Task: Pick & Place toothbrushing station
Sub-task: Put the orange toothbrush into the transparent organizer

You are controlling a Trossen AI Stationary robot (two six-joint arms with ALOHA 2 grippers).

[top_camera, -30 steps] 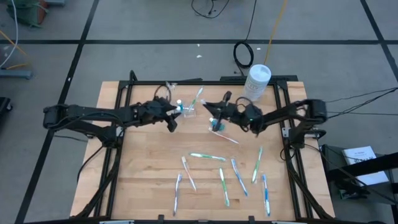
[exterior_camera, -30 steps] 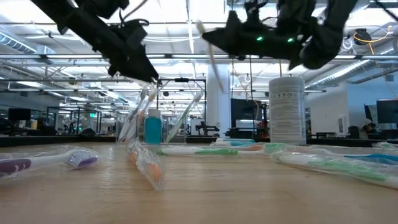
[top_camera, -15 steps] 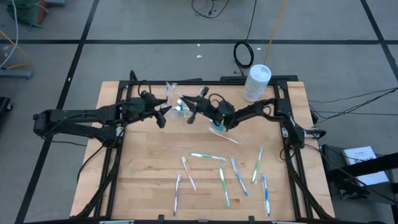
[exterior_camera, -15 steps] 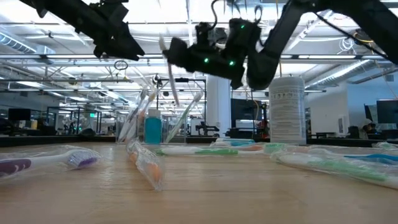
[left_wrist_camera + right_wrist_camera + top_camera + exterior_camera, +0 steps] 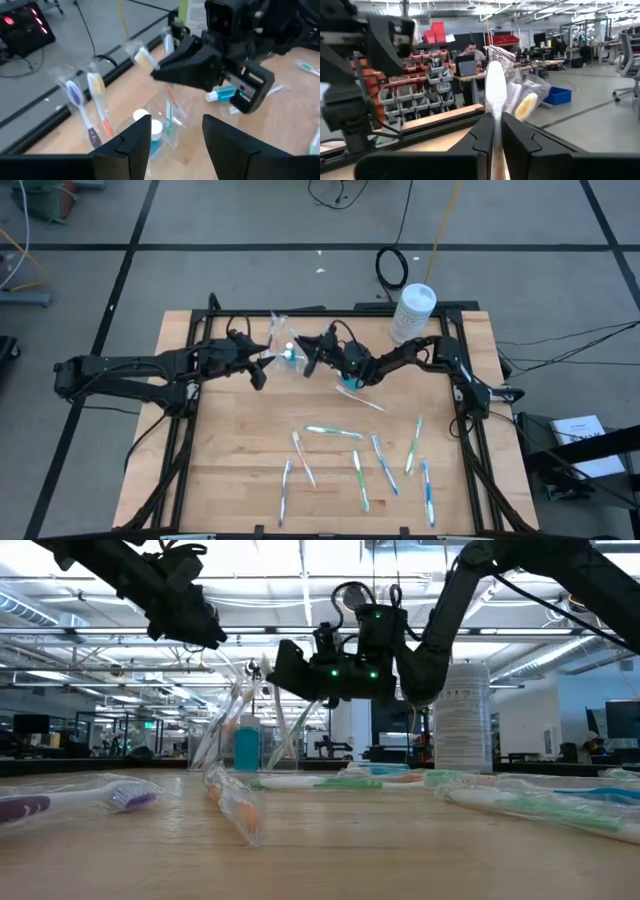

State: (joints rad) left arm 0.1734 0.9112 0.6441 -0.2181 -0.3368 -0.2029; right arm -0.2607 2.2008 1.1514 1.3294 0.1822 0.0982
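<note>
**Right gripper pinches a wrapped toothbrush at the clear holder**

While the left arm waits just to one side, the right gripper (image 5: 308,352) sits at the toothbrushing station (image 5: 290,352), a small see-through holder standing near the far edge of the wooden surface (image 5: 230,450). Its fingers are pressed close on a white toothbrush (image 5: 494,95), whose handle runs up between them in the right wrist view. From the low view, the right gripper (image 5: 285,668) hangs above the surface, level with the tops of the brushes already standing in the holder (image 5: 245,735).

Several wrapped brushes lean in the toothbrushing station (image 5: 165,120): one with a purple head (image 5: 75,95) and one with an orange-yellow head (image 5: 96,85). A blue-and-white tube (image 5: 152,132) stands in it too.

On the holder's other side, the left gripper (image 5: 258,367) is held near but apart from it, its fingers (image 5: 135,142) spread and empty. In the low view it (image 5: 195,625) is raised well above the surface.

More wrapped toothbrushes (image 5: 335,432) lie scattered across the near half of the surface, well apart from the holder, and one (image 5: 360,398) lies just below the right arm. A white round lidded tub (image 5: 413,312) stands at the far right corner.
</note>
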